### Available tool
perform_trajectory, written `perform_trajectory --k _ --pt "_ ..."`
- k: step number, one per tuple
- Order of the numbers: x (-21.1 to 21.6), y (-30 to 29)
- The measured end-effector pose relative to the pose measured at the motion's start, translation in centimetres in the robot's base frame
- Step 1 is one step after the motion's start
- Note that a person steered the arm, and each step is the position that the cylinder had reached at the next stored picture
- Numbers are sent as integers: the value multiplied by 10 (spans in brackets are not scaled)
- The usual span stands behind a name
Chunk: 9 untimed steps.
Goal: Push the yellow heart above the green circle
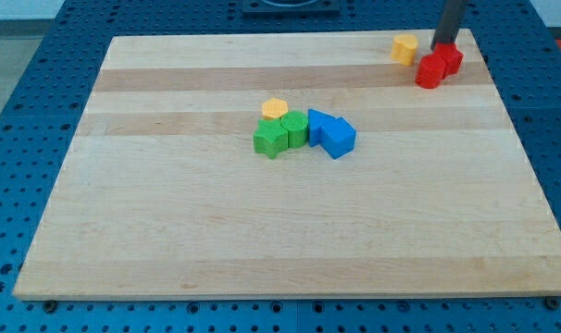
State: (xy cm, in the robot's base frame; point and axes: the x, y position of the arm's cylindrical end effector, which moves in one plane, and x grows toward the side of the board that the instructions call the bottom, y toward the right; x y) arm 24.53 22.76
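The yellow heart (405, 48) lies near the view's top right of the wooden board. The green circle (295, 129) sits near the board's middle, in a tight cluster. My tip (443, 49) is just to the right of the yellow heart, a small gap apart. It stands right behind two red blocks (439, 66) and seems to touch them. The rod comes down from the view's top edge.
In the cluster, a yellow hexagon (275, 108) sits just above the green circle, a green star (270, 140) is at its left, and two blue blocks (330, 132) are at its right. The board's top edge (290, 38) runs close behind the heart.
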Motion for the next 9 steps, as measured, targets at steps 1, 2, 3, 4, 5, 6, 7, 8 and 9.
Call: perform_trajectory --k 1,2,3,4,5,6,7,8,9 --pt "4 -12" --pt "4 -19" --pt "1 -21" --pt "-5 -37" --pt "-18 -55" --pt "-25 -71" --pt "-24 -101" --pt "-10 -132" --pt "10 -160"
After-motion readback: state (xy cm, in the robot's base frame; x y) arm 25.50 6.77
